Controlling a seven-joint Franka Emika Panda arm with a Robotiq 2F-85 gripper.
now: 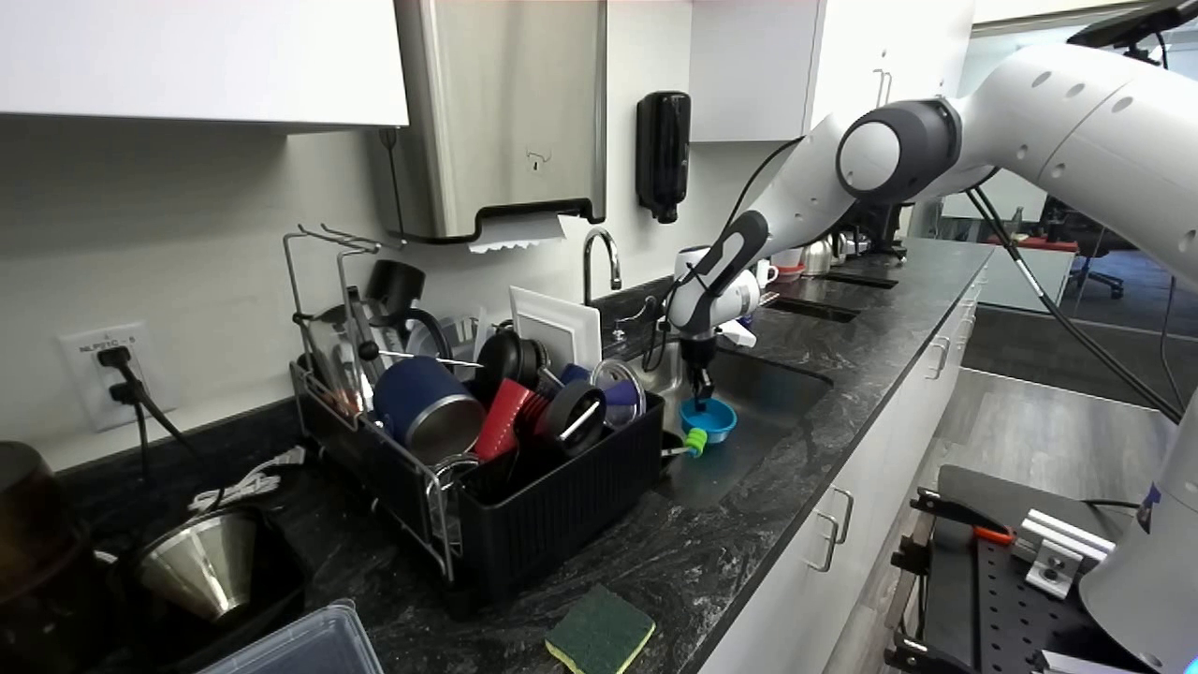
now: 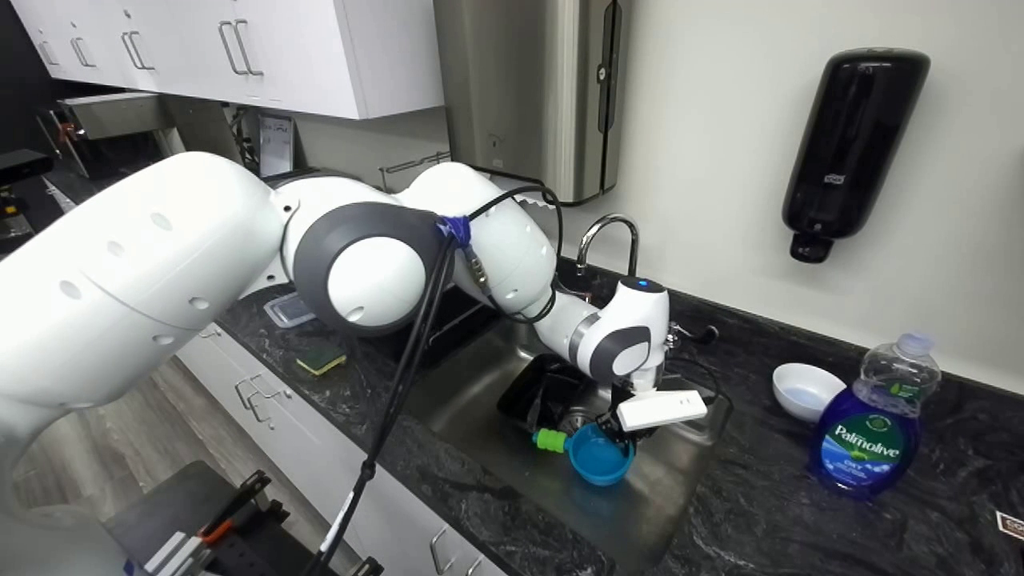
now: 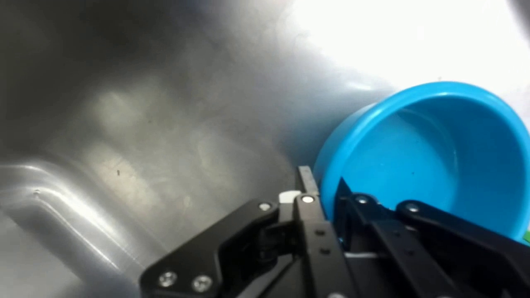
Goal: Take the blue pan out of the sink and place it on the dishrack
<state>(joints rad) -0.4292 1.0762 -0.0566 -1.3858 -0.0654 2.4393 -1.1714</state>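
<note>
We have the gripper clamped on the side of the blue pan, its jaws straddling the rim, and the pan is in the sink; whether it touches bottom we cannot tell. We do best to lift straight up, level, and clear the sink's edge before approaching the crowded dishrack. We read "Palmolive" on the soap bottle and, seemingly, "NLP21C" on the outlet.

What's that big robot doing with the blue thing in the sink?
The robot arm has its jaws shut on the rim of the blue pan, one inside and one outside. The pan is down in the sink; I can't tell whether it touches the bottom. It is not yet on the crowded dishrack beside the sink.
</note>
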